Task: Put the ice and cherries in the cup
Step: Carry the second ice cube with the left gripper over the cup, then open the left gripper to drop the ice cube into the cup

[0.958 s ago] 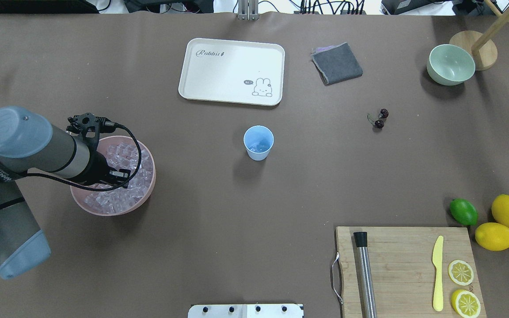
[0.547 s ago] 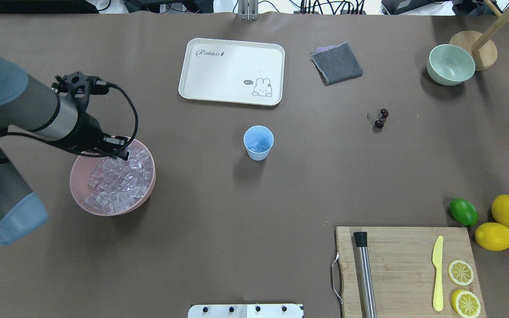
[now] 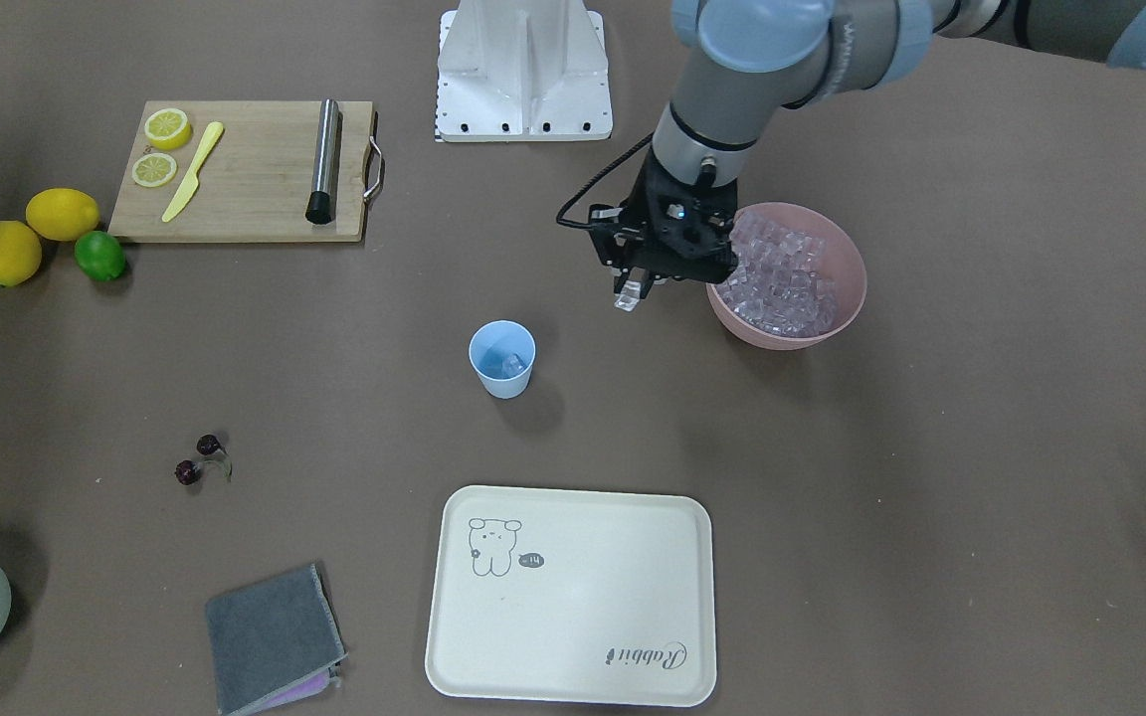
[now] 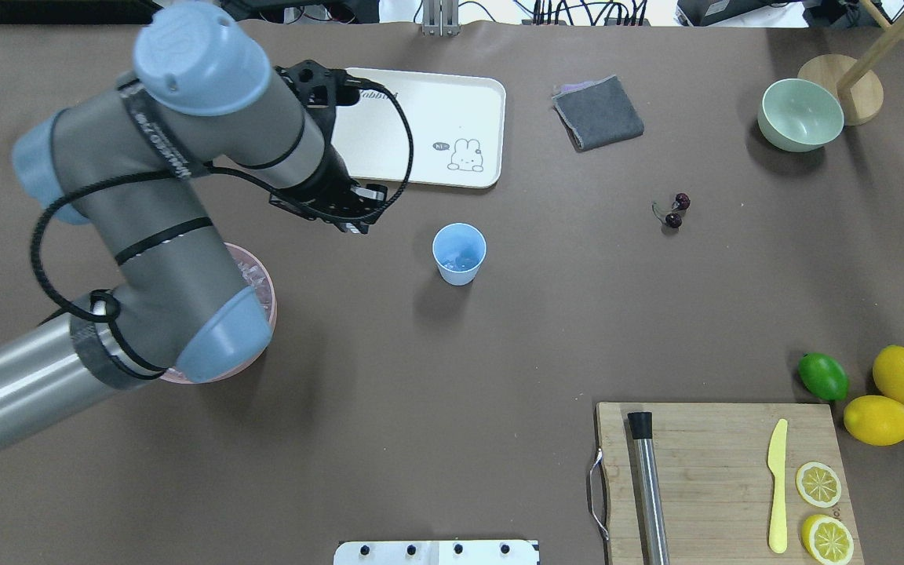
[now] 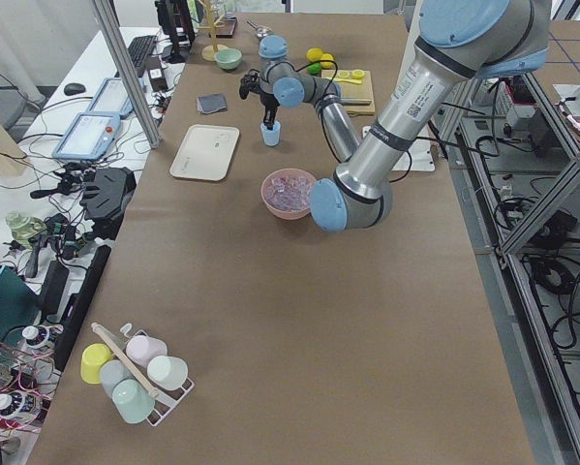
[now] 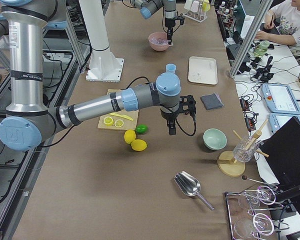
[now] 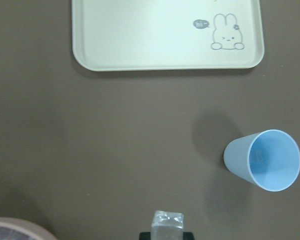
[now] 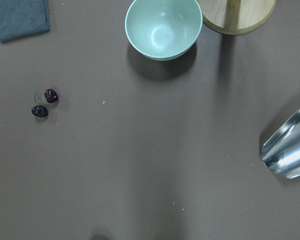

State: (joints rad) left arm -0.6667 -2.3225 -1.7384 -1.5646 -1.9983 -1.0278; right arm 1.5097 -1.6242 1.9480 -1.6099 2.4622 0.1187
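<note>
**A:** Okay, which step is this?

**B:** Ice run, I'd say. The left gripper (image 3: pixel 633 289) pinches one ice cube (image 7: pixel 168 222) at mid-frame, between the pink bowl (image 3: pixel 847 261) and the light blue cup (image 3: pixel 502 359), which has ice in it. Next: centre over the rim, then let go.

**A:** And the cherries (image 4: pixel 674 210)?

**B:** Untouched, right of centre on the brown table cover (image 4: pixel 421 353). For the right gripper (image 6: pixel 171 131), I can't tell if it's open. Cluttered lab benches (image 5: pixel 76 145) alongside.

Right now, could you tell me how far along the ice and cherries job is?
Some ice already sits in the cup. The left gripper holds another ice cube, between the pink bowl and the cup. Left to do: dropping it in, then the cherries, untouched.
</note>
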